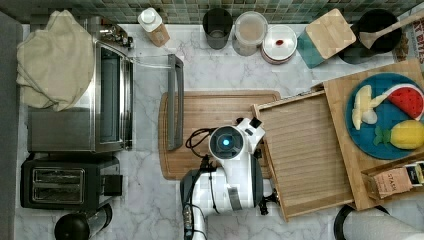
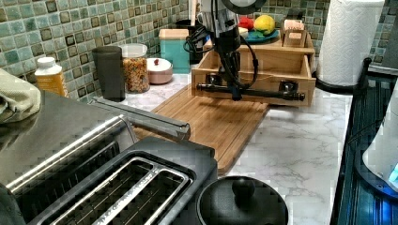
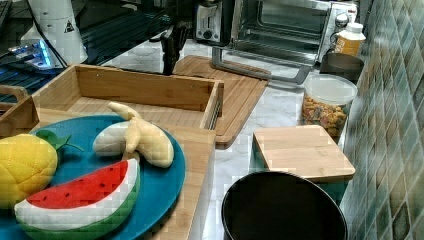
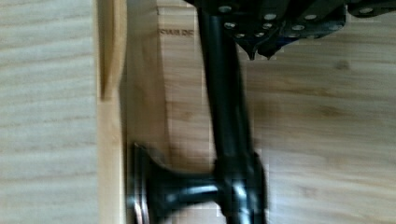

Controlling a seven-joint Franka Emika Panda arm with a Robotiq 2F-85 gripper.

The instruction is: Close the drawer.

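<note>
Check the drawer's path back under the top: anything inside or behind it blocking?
Nothing visible. The drawer is pulled out with a bare slatted floor. The gripper is at its black bar handle, nothing between. The cavity under the wooden top is hidden.

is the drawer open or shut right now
Open: the drawer is pulled well out, its slatted floor bare in the top view, its front over the cutting board.

wall: green mosaic tile [image 2: 70,28] | counter: white marble [image 1: 145,200]

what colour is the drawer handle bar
Black, a dark metal bar on the light-wood drawer front; clearest in the left view.
</note>
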